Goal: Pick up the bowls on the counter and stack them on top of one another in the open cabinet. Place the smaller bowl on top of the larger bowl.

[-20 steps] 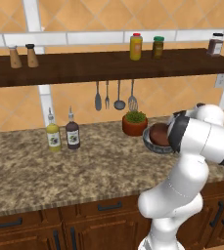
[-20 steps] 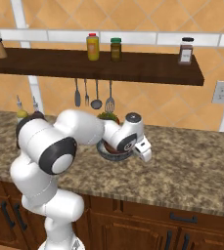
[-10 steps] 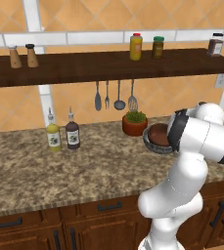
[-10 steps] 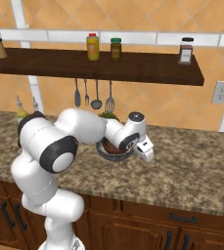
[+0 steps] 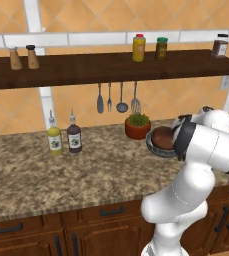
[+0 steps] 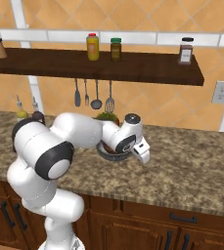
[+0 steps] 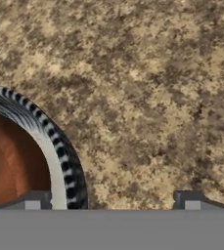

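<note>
Apparently unmarked, the smaller bowl (image 5: 162,137) sits inside the larger bowl (image 5: 155,148).

Smaller bowl (image 5: 162,137) in larger bowl (image 5: 155,148) on counter (image 5: 61,175), beside plant pot (image 5: 137,126).

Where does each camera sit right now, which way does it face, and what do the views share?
Left base view: behind the arm's left, facing the counter and open cabinet; arm at lower right.
Right base view: behind its right, same wall; arm at lower left.
Hand view: on the hand, looking down on granite; open tool straddles the larger bowl rim.
Shared: smaller bowl sitting in the larger bowl, potted plant, hanging utensils.
</note>
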You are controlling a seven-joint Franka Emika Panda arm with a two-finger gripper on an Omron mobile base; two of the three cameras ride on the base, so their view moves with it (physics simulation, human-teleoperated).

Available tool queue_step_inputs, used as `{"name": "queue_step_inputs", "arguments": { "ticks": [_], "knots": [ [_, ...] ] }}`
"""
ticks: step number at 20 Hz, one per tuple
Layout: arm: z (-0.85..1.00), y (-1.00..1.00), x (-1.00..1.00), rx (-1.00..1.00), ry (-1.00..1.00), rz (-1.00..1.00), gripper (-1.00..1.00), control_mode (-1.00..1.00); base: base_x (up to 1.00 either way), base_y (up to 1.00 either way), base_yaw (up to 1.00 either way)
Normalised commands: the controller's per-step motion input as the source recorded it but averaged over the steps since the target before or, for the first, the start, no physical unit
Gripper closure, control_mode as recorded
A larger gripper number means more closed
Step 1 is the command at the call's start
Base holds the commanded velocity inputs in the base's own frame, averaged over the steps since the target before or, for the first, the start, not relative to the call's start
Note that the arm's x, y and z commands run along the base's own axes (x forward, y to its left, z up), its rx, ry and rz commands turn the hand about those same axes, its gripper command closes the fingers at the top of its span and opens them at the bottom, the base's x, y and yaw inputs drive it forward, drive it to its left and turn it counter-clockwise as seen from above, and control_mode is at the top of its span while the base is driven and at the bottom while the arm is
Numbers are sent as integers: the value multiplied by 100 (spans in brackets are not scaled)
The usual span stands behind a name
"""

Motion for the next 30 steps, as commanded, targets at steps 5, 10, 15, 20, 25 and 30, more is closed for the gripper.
{"name": "queue_step_inputs", "arguments": {
  "ticks": [5, 10, 15, 20, 25, 30],
  "knots": [
    [-23, 21, 0, -1, 0, 0, -100, -100, 0, 0, 0],
    [-26, 3, -8, -1, 0, 0, -100, -100, 0, 0, 0],
    [18, 16, -24, 0, -15, 0, -100, -100, 0, 0, 0],
    [9, 50, 7, 0, -14, 8, -100, -100, 0, 0, 0],
    [-24, 41, 45, -2, 0, 3, -100, -100, 0, 0, 0],
    [-10, 0, 0, -1, 0, 0, -100, -100, 0, 0, 0]
  ]
}}
